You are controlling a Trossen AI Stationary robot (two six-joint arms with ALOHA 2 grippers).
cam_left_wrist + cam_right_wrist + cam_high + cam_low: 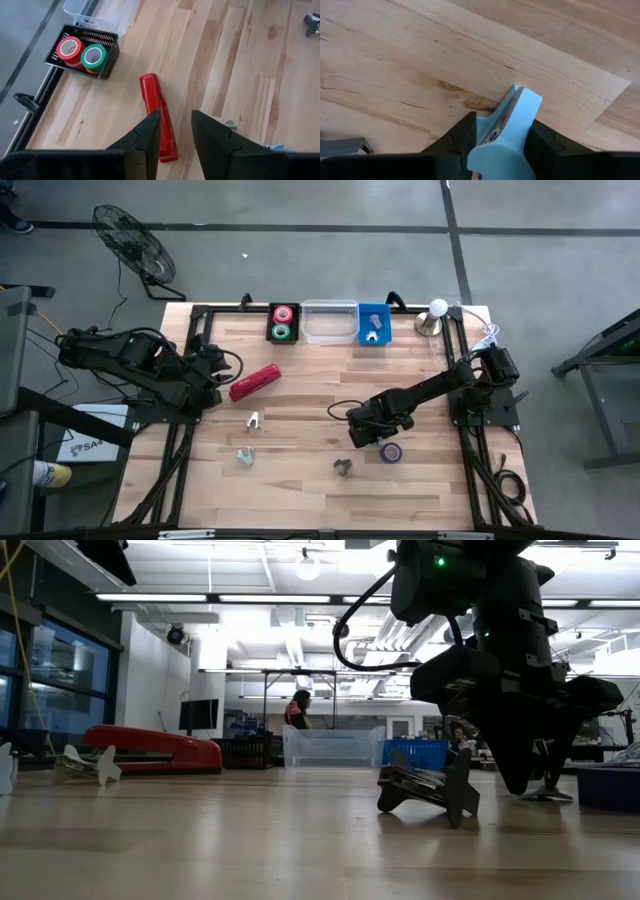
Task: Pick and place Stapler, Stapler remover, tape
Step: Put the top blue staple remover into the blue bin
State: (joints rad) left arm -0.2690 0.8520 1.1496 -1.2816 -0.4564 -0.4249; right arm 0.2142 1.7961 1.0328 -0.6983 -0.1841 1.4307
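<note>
The red stapler (pixel 255 382) lies flat on the table's left half; in the left wrist view the stapler (pixel 156 112) runs beneath my open left gripper (pixel 176 114), partly hidden by one finger. My right gripper (pixel 502 120) hovers near the table's middle (pixel 362 430), shut on a light-blue staple remover (pixel 512 125). A purple tape roll (pixel 391 451) lies flat just right of it. Loose on the boards are a white remover (pixel 253 421), a grey one (pixel 245 456) and a dark one (pixel 343 467). My right gripper pinches the light-blue staple remover between its two fingers, at the remover's wide body (pixel 492 135). The narrow end (pixel 525 97) sticks out past the fingertips toward the boards. The fingers come from above, slanting down. Whether that end touches the table cannot be told.
Along the far edge stand a black basket (pixel 268 322) with red and green tape rolls, a clear bin (pixel 330 330) and a blue bin (pixel 362 328) holding a remover. A small lamp (pixel 435 318) stands at the far right corner. Bare boards lie near the front edge.
</note>
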